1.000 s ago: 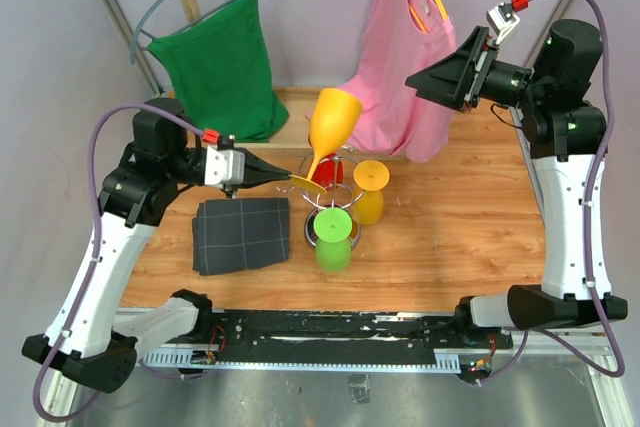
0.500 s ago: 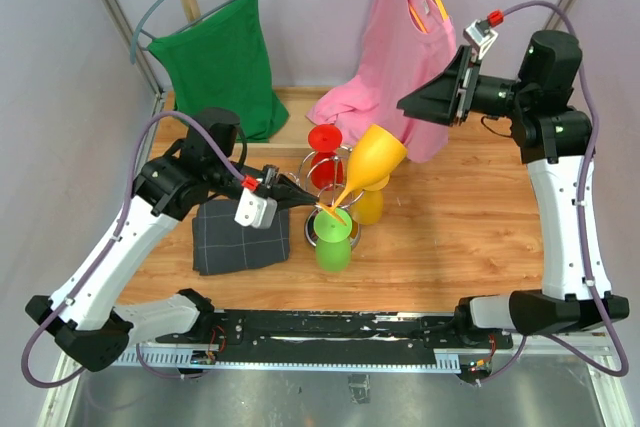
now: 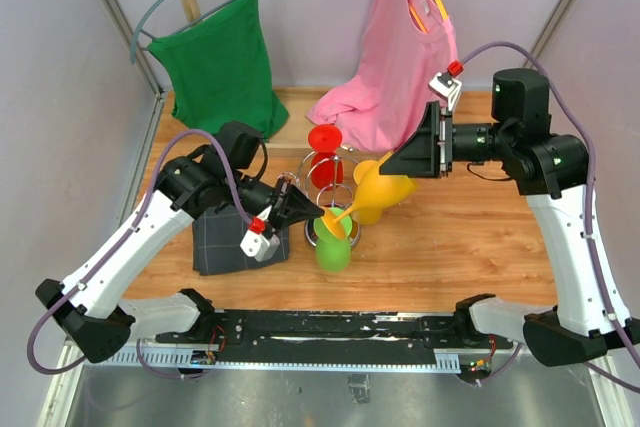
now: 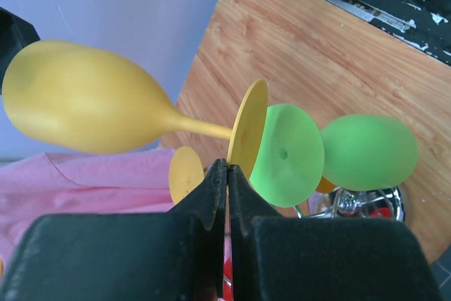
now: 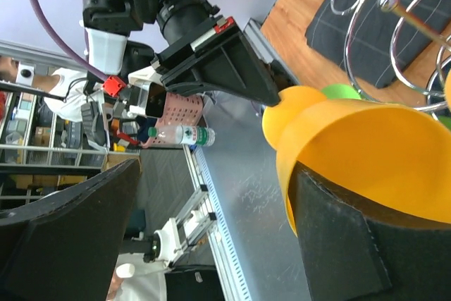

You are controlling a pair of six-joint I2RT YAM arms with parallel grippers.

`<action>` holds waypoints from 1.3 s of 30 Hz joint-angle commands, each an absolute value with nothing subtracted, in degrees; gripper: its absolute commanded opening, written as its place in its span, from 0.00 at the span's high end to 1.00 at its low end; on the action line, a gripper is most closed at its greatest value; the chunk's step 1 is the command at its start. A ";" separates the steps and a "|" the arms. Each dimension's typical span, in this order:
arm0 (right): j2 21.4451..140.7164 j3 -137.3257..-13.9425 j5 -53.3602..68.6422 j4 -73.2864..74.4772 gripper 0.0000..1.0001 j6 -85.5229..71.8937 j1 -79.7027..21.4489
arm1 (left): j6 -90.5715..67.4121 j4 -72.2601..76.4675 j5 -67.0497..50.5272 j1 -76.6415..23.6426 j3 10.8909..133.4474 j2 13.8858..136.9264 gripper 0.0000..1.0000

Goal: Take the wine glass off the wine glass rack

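My left gripper is shut on the round foot of a yellow-orange wine glass and holds it lying sideways, bowl to the right, just above the chrome wine glass rack. In the left wrist view the closed jaws pinch the foot disc edge-on, with the bowl at upper left. My right gripper is open at the bowl's mouth. In the right wrist view one finger sits inside the bowl's rim; the other finger is far outside it.
A green glass and a red glass hang on the rack, and another yellow foot shows behind. A dark folded cloth lies left of the rack. A green shirt and a pink shirt hang at the back.
The left arm swung the yellow-orange glass from tilted up at the back down to lying sideways over the rack. The right gripper came down and left to the bowl's mouth.
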State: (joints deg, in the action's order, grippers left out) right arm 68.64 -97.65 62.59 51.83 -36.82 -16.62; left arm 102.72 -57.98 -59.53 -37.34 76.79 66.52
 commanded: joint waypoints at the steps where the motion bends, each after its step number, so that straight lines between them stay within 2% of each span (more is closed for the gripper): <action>1: 69.81 -101.29 58.46 62.47 0.16 -31.09 -21.19 | 111.06 -58.87 -59.13 -38.73 77.10 67.03 1.00; 6: 69.47 -98.89 53.74 66.71 0.23 -28.94 -26.08 | 112.11 -58.84 -58.25 -39.19 78.27 67.06 1.00; 8: 68.75 -97.25 52.87 66.66 0.33 -28.92 -26.89 | 112.36 -58.83 -57.97 -39.20 78.24 66.70 1.00; 11: 67.85 -95.41 52.36 66.62 0.57 -29.08 -27.15 | 112.90 -58.84 -57.70 -39.27 77.54 65.78 1.00; 14: 67.37 -94.66 52.00 66.66 0.91 -29.10 -27.21 | 113.66 -58.84 -57.10 -39.33 76.63 64.58 1.00; 15: 67.19 -94.58 51.76 66.63 0.98 -29.21 -27.16 | 113.99 -58.88 -56.93 -39.29 76.32 64.15 1.00; 16: 66.97 -94.64 51.57 66.56 0.99 -29.33 -27.14 | 114.30 -58.85 -56.75 -39.29 76.14 63.60 0.99; 17: 66.77 -94.88 51.39 66.39 0.99 -29.44 -27.16 | 114.42 -58.88 -56.70 -39.28 76.27 63.21 0.92; 20: 66.01 -96.35 50.71 65.90 0.99 -29.98 -27.21 | 112.30 -58.73 -56.78 -39.29 78.77 62.93 0.62; 23: 65.50 -99.13 49.22 66.17 0.99 -30.15 -27.16 | 104.45 -55.65 -56.40 -39.23 82.70 63.11 0.38; 26: 65.97 -104.67 46.13 66.83 0.99 -29.52 -26.45 | 89.49 -44.28 -55.44 -39.22 84.24 62.12 0.34; 28: 66.91 -108.91 43.77 66.80 0.99 -29.24 -25.28 | 77.47 -31.32 -53.33 -39.21 83.69 61.29 0.33; 32: 68.77 -117.54 35.44 66.71 0.99 -28.70 -21.17 | 49.50 -12.21 -42.86 -39.20 84.65 62.02 0.26; 37: 69.13 -123.26 20.91 68.68 0.99 -26.08 -14.04 | 25.46 -5.83 -20.98 -38.76 90.75 65.06 0.17; 39: 68.64 -123.24 13.69 70.09 0.99 -23.79 -11.21 | 18.41 -5.58 -16.41 -36.25 90.08 64.01 0.16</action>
